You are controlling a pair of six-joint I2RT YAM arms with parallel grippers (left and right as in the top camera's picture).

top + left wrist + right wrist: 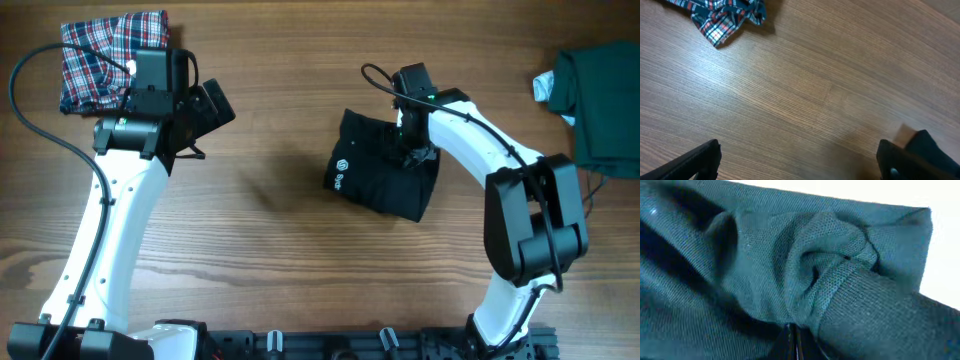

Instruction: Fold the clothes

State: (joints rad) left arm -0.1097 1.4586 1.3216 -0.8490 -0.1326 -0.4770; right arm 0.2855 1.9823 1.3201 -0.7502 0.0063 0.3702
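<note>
One risk: my right pincer (413, 148), frame centre, sits buried in the bunched black shirt (370, 182), grip unreadable; a thin pinch could slip. My left pincer (799, 148) gapes empty.

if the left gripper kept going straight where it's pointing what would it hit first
Probably the bare table: the left gripper points down at wood, the plaid garment off to one side.

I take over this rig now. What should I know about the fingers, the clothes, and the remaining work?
Left gripper: open, empty, over bare table.
Right gripper: shut on a bunch of the black shirt, mid-table.
Plaid garment at the far left corner and dark green garment at the right edge both look folded.
Left to do: the black shirt is a rumpled bundle; finish folding it.
</note>
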